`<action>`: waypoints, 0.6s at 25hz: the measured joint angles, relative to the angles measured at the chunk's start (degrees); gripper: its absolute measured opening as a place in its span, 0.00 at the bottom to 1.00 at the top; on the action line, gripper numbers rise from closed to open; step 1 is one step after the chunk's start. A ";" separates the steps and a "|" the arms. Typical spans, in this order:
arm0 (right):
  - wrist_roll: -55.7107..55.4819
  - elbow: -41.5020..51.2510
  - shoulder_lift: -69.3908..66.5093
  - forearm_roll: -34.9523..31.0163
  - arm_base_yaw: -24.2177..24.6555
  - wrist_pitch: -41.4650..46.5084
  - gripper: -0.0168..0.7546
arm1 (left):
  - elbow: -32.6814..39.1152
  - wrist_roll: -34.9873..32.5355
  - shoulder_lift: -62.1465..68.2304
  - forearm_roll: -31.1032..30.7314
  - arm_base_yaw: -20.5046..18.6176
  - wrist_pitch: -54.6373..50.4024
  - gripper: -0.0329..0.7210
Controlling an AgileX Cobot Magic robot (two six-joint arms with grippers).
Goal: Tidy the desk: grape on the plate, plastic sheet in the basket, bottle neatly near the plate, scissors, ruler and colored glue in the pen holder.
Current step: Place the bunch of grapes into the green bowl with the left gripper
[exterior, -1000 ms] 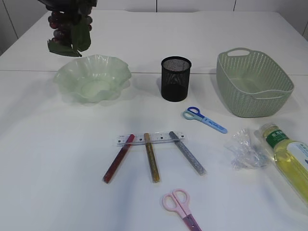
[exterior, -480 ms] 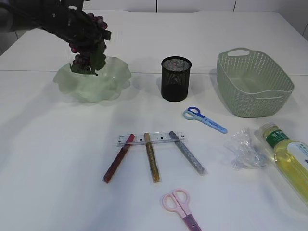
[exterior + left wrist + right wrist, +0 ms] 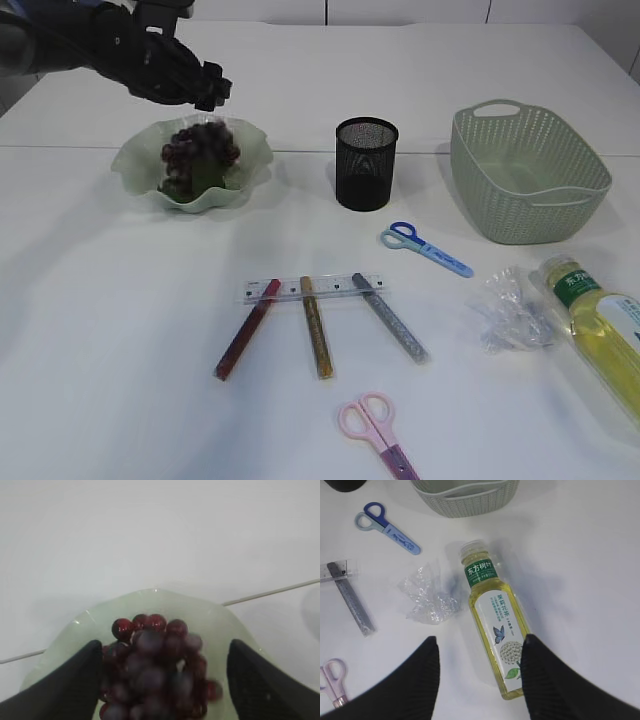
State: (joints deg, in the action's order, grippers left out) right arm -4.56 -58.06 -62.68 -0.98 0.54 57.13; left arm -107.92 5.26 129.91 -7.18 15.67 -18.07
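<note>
The grape (image 3: 198, 153) bunch sits in the pale green plate (image 3: 135, 160) at the back left of the table, and the left gripper (image 3: 208, 90) hangs just above it; from here I cannot tell how its jaws stand. The left wrist view settles that: both dark fingers (image 3: 75, 690) are spread wide on either side of the grape, not touching it.

The right gripper (image 3: 479, 680) never appears in the exterior view. Its own camera shows it spread open above the lying bottle (image 3: 492, 617), with the crumpled plastic sheet (image 3: 427, 597) just beside the bottle and the basket (image 3: 465, 495) beyond.

The exterior view takes in the pen holder (image 3: 366, 163), the ruler (image 3: 312, 288) lying across three glue sticks (image 3: 317, 326), the blue scissors (image 3: 425, 248) and the pink scissors (image 3: 377, 431)
</note>
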 joint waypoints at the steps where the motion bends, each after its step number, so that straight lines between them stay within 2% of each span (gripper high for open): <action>1: 0.00 0.00 0.00 0.00 0.00 0.00 0.56 | 0.00 0.02 0.00 0.00 0.00 -0.88 0.81; 7: 0.00 0.00 0.00 0.00 0.00 -0.48 0.56 | 0.00 0.02 -2.45 -0.24 0.00 -8.95 0.81; 11: 0.00 0.00 0.00 -0.58 0.00 -1.00 0.56 | 0.00 0.02 -7.23 -0.45 0.00 -18.51 0.80; 15: 0.00 -0.54 0.00 -2.93 0.00 -1.36 0.56 | -0.03 0.02 -11.67 -3.39 0.00 -29.99 0.76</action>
State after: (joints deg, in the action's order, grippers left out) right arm -4.56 -58.61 -62.68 -3.90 0.54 55.77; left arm -107.94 5.28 118.25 -10.58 15.67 -48.05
